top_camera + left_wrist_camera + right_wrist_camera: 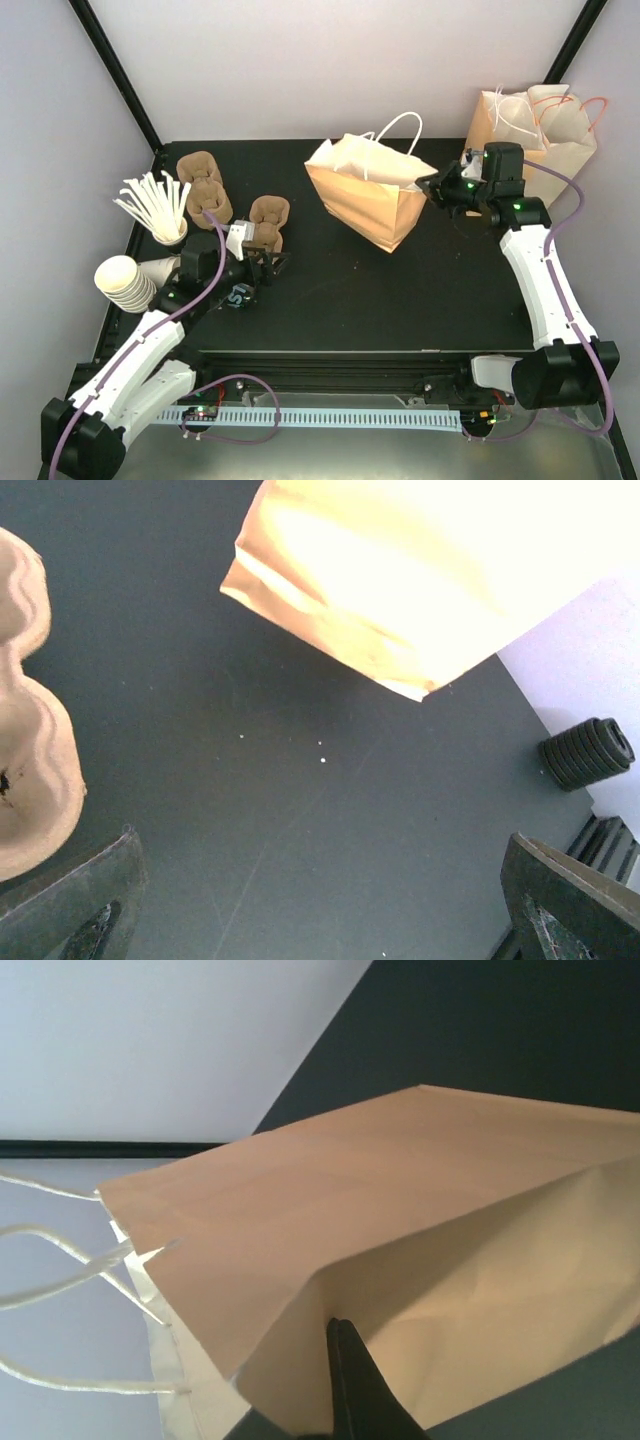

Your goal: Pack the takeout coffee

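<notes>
The takeout coffee is out of view in every frame. A brown paper bag (372, 198) with white handles stands at the middle back of the black table (400, 290), tilted; it also shows in the left wrist view as the bag (400, 580) and in the right wrist view as the bag (400, 1210). My right gripper (432, 188) is shut, and the shut tips of this gripper (338, 1326) pinch the bag's side at its rim. My left gripper (265, 264) hangs open over bare table beside a brown pulp carrier (268, 220); nothing lies between the fingers of this gripper (320, 880).
More pulp carriers (204, 185) lie at the back left, one carrier (30, 760) at the left wrist view's edge. A stack of lidless white cups (125, 282) and a cup of white sticks (160, 208) stand left. Further paper bags (540, 130) stand back right.
</notes>
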Robot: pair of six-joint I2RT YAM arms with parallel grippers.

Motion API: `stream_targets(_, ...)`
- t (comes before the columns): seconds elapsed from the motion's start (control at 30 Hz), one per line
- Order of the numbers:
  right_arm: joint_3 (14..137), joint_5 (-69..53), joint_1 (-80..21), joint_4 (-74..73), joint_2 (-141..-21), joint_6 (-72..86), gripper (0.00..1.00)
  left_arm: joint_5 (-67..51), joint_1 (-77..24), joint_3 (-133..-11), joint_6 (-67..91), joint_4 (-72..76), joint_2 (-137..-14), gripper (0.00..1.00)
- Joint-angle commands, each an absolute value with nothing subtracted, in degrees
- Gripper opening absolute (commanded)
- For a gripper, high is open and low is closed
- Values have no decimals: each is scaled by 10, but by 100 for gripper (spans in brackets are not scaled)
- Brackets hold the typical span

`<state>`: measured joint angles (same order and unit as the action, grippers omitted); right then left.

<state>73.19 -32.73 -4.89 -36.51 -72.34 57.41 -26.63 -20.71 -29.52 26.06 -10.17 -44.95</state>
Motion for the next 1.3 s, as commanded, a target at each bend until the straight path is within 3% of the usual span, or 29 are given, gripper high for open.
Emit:
stream_targets(0.0,743,-376,-66,-270,-717,673,2,-237,-210,-341,244,-120,-430,99)
stream_targets(0.5,762,-346,-115,-208,-812,784,2,-64,-210,-337,263,-189,-363,99)
stream_targets(0.57,766,-338,-119,-220,-832,774,13,-54,-210,-337,268,-198,-368,99)
stream_targets(0.67,779,-331,-121,-236,-857,744,50,-50,-209,-338,271,-206,-381,99)
stream_targets(0.7,785,-330,-121,-245,-862,735,68,-49,-209,-339,271,-208,-384,99)
stream_targets(0.77,795,-327,-120,-258,-864,714,83,-47,-209,-342,267,-213,-391,99)
stream_targets(1.27,831,-290,-120,-396,-776,407,100,-8,-209,-364,241,-251,-391,99)
